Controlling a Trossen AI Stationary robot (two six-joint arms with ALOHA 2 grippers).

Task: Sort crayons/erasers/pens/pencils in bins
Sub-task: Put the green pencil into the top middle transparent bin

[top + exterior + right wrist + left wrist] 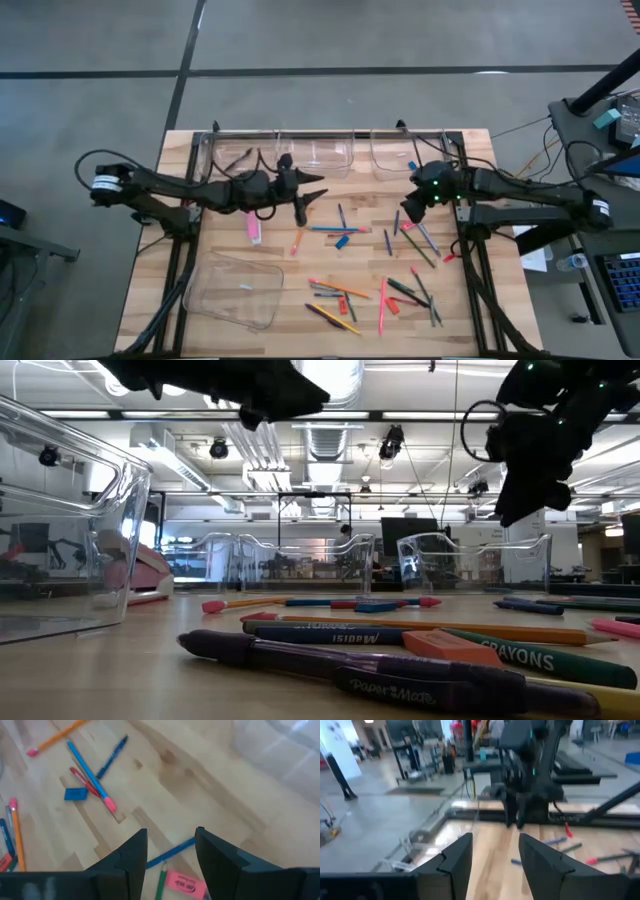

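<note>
Pencils, pens, crayons and erasers lie scattered on the wooden table (pixel 470 300). A blue pencil (pixel 335 229), a blue eraser (pixel 342 241) and an orange pencil (pixel 297 240) lie mid-table. A pink stapler (pixel 253 226) lies to their left. My left gripper (pixel 312 195) is open and empty above the table's middle, pointing right; its fingers show apart in the left wrist view (pixel 495 855). My right gripper (pixel 410 207) is open and empty above a blue stick (pixel 172 852) and a pink eraser (pixel 185 882). Three clear bins (pixel 320 155) stand along the far edge, and one (pixel 235 290) lies near left.
More sticks lie in a cluster near the front edge: a pink pencil (pixel 381 305), a yellow pencil (pixel 335 318), dark pens (pixel 405 291). Pens and a green pencil (pixel 420 245) lie under the right arm. Bare wood lies between the near-left bin and the cluster.
</note>
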